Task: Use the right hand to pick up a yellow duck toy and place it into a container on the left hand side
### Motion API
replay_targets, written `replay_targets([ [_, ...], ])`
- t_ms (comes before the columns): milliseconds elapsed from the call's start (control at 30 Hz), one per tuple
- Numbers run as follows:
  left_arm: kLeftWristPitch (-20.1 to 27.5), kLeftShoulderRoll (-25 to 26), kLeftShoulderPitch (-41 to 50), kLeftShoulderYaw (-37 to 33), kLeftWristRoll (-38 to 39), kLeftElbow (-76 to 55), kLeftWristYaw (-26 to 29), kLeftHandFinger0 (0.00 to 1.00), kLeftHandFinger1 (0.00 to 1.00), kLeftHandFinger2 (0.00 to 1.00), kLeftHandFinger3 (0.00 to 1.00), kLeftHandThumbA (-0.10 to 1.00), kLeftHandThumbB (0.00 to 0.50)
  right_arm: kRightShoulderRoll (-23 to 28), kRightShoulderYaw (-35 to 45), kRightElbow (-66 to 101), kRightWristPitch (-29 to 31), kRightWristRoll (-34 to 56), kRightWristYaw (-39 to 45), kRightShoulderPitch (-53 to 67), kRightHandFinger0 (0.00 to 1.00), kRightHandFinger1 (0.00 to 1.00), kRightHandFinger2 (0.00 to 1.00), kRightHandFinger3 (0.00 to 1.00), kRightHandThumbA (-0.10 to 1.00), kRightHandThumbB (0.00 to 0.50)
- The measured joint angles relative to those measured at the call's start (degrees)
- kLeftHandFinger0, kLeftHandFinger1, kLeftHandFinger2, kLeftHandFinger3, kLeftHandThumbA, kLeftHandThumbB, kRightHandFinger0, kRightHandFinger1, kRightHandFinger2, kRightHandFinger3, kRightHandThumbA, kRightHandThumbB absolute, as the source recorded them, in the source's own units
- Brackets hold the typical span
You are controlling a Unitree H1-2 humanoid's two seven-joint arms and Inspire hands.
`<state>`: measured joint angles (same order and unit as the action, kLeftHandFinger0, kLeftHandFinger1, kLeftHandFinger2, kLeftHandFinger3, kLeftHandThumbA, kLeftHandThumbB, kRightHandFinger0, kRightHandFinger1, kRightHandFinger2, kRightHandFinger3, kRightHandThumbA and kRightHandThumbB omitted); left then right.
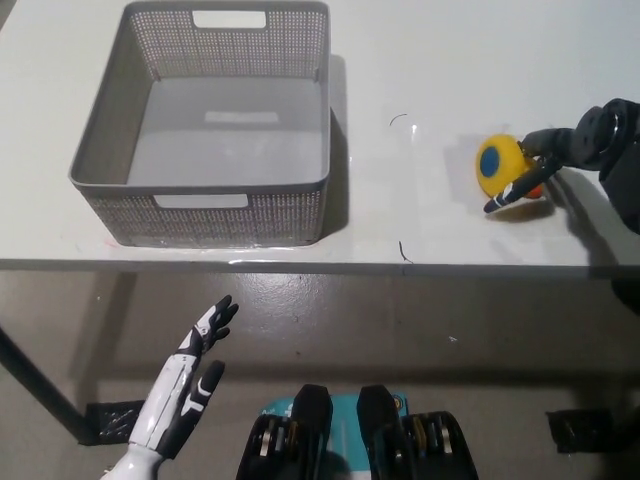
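While closed around the yellow duck toy (pixel 503 164) near the right end of the worktop (pixel 420 60), black right hand (pixel 556 155) reaching in from the right edge, fingers (pixel 508 194) wrapped over and under the toy. Duck lying with a blue round patch facing up and an orange bit showing at its right side, close to the front edge of the worktop; whether lifted or touching the surface cannot be told. Grey perforated basket (pixel 205 207) toward the left end of the worktop, well apart from the duck, nothing inside, cut-out handles on its front and back walls. White left hand (pixel 185 392) below the front edge, over the floor at lower left, fingers spread and holding nothing.
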<state>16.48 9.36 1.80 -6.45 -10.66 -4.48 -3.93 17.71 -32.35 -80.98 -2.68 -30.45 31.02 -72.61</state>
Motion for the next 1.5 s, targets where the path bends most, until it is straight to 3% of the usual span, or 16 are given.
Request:
replay_targets([
  [67, 0.0, 0.0, -0.16, 0.0, 0.02, 0.0, -0.02, 1.0, 1.0, 1.0, 1.0, 1.0, 0.239, -0.13, -0.44, -0.19, 0.0, -0.29, -0.86, 0.02, 1.0, 1.0, 1.0, 1.0, 0.81, 0.47],
  [200, 0.0, 0.01, -0.46, 0.0, 0.05, 0.0, -0.05, 1.0, 1.0, 1.0, 1.0, 1.0, 0.241, -0.31, -0.09, -0.41, -0.43, -0.29, -3.38, 0.23, 1.0, 1.0, 1.0, 1.0, 0.45, 0.372],
  [233, 0.0, 0.01, -0.52, 0.0, 0.06, 0.0, -0.07, 1.0, 1.0, 1.0, 1.0, 1.0, 0.244, -0.37, 0.27, -0.45, -0.67, -0.2, -4.38, 0.37, 0.73, 0.79, 0.94, 1.0, 0.33, 0.335],
  [267, 0.0, 0.0, -0.57, 0.0, 0.08, 0.01, -0.07, 1.0, 1.0, 1.0, 1.0, 1.0, 0.245, -0.43, 0.76, -0.45, -0.96, -0.09, -5.55, 0.58, 0.73, 0.88, 1.0, 1.0, 0.27, 0.3],
  [300, 0.0, 0.0, -0.6, 0.0, 0.1, 0.02, -0.07, 1.0, 1.0, 1.0, 1.0, 1.0, 0.246, -0.46, 1.12, -0.44, -1.08, -0.04, -6.56, 0.87, 0.85, 1.0, 1.0, 0.98, 0.15, 0.266],
  [367, 0.0, 0.0, -0.6, -0.01, 0.11, 0.04, -0.07, 1.0, 1.0, 1.0, 1.0, 1.0, 0.246, -0.49, 1.59, -0.4, -1.11, -0.03, -8.81, 1.39, 0.02, 0.14, 0.39, 0.44, -0.1, 0.18],
  [400, -0.02, 0.0, -0.6, -0.02, 0.12, 0.06, -0.07, 1.0, 1.0, 1.0, 1.0, 1.0, 0.249, -0.53, 1.8, -0.33, -1.0, -0.01, -10.36, 1.76, 0.0, 0.14, 0.45, 0.48, -0.1, 0.139],
  [500, -0.11, -0.01, -0.59, -0.05, 0.14, 0.1, -0.08, 1.0, 1.0, 1.0, 1.0, 1.0, 0.245, -0.78, 2.51, -0.23, -0.46, 0.22, -13.76, 2.56, 0.06, 0.45, 0.82, 0.81, -0.1, 0.135],
  [600, -0.19, 0.0, -0.59, -0.05, 0.14, 0.13, -0.08, 1.0, 1.0, 1.0, 1.0, 1.0, 0.244, -0.83, 3.44, -0.2, 0.18, 0.48, -17.06, 3.56, 0.14, 0.57, 0.9, 0.85, -0.1, 0.148],
  [667, -0.25, 0.0, -0.6, -0.05, 0.15, 0.13, -0.09, 1.0, 1.0, 1.0, 1.0, 1.0, 0.239, -0.88, 4.09, -0.16, 0.69, 0.67, -19.73, 4.17, 0.08, 0.53, 0.86, 0.82, -0.1, 0.156],
  [767, -0.3, 0.0, -0.61, -0.04, 0.15, 0.14, -0.09, 1.0, 1.0, 1.0, 1.0, 1.0, 0.236, -0.89, 5.2, -0.15, 1.51, 0.85, -23.15, 5.08, 0.12, 0.59, 0.9, 0.82, -0.1, 0.169],
  [933, -0.37, 0.0, -0.62, -0.04, 0.16, 0.13, -0.12, 1.0, 1.0, 1.0, 1.0, 1.0, 0.234, -0.92, 6.67, -0.17, 2.94, 1.14, -28.38, 6.24, 0.02, 0.47, 0.79, 0.73, -0.1, 0.191],
  [1067, -0.41, 0.02, -0.67, -0.01, 0.17, 0.13, -0.19, 1.0, 1.0, 1.0, 1.0, 1.0, 0.23, -0.91, 8.34, -0.19, 4.16, 1.57, -31.63, 6.71, 0.04, 0.52, 0.86, 0.81, -0.1, 0.176],
  [1200, -0.42, 0.02, -1.07, 0.04, 0.18, 0.13, -0.43, 1.0, 1.0, 1.0, 1.0, 1.0, 0.227, -0.72, 10.84, 0.16, 6.2, 2.48, -35.9, 6.75, 0.0, 0.44, 0.8, 0.81, -0.1, 0.157],
  [1267, -0.42, 0.02, -1.27, 0.12, 0.16, 0.1, -0.45, 1.0, 1.0, 1.0, 1.0, 1.0, 0.221, -0.67, 11.78, 0.77, 7.31, 2.7, -37.51, 6.6, 0.0, 0.44, 0.84, 0.91, -0.1, 0.131],
  [1500, -0.47, 0.02, -1.3, 0.21, 0.16, 0.01, -0.49, 1.0, 1.0, 1.0, 1.0, 1.0, 0.219, -0.72, 12.73, 5.73, 9.64, 2.8, -41.23, 3.1, 0.0, 0.45, 0.81, 0.89, -0.1, 0.164],
])
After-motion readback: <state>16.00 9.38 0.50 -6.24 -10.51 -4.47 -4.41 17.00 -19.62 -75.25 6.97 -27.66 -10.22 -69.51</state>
